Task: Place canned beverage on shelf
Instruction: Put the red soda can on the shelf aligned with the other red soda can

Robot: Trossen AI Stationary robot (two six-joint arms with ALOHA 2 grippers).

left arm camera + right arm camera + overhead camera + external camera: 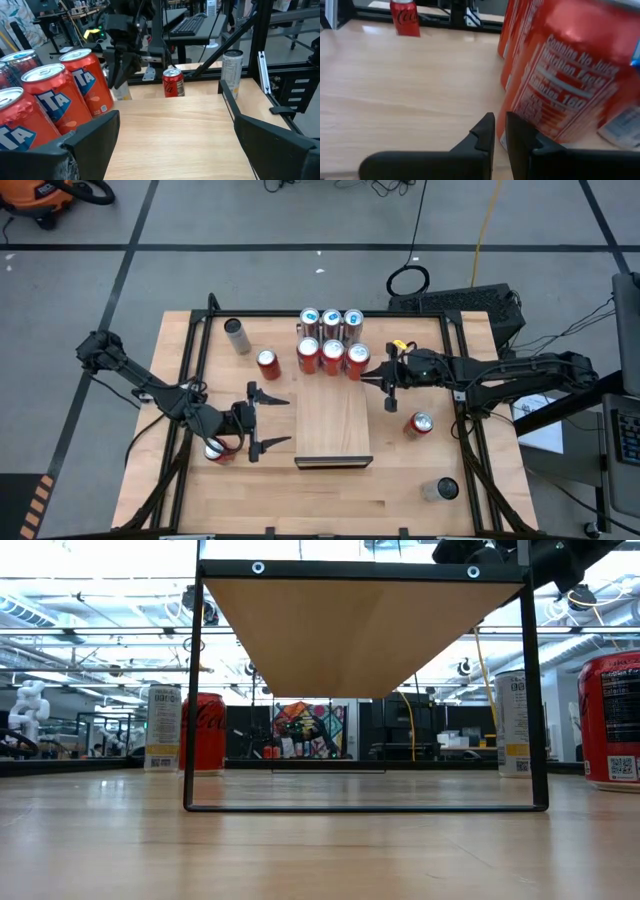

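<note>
Pale wood shelf (334, 423) raised on a black frame at mid-table, long axis running from the near edge toward the far edge, dark end strip at the near short end, grain lengthwise. Near half bare; far end carrying six upright cans in two rows: three red cans (333, 357) nearer, three silver cans (331, 322) behind them.

Left tool (268, 420) at the shelf's left long edge near the front, fingers spread to full width, holding nothing, touching nothing, pointing across the shelf top. Red can (218, 449) on the table (400, 490) directly below the left wrist.

Right tool (390, 385) at the shelf's right long edge farther back, fingers pinched almost together with only a thin slit between, gripping nothing, tips just beside the rightmost red can (570, 75) of the nearer row; contact not discernible.

Loose on the table to the right: silver can (441, 489) near the front, red can with silver top (421, 423) farther back, well apart from the shelf. To the left, farther back: red can (268, 363) just off the shelf's far left corner, grey can (236, 336) standing upright beyond it.

From table height, shelf underside (360, 630) wide overhead between the black frame legs (190, 690).
</note>
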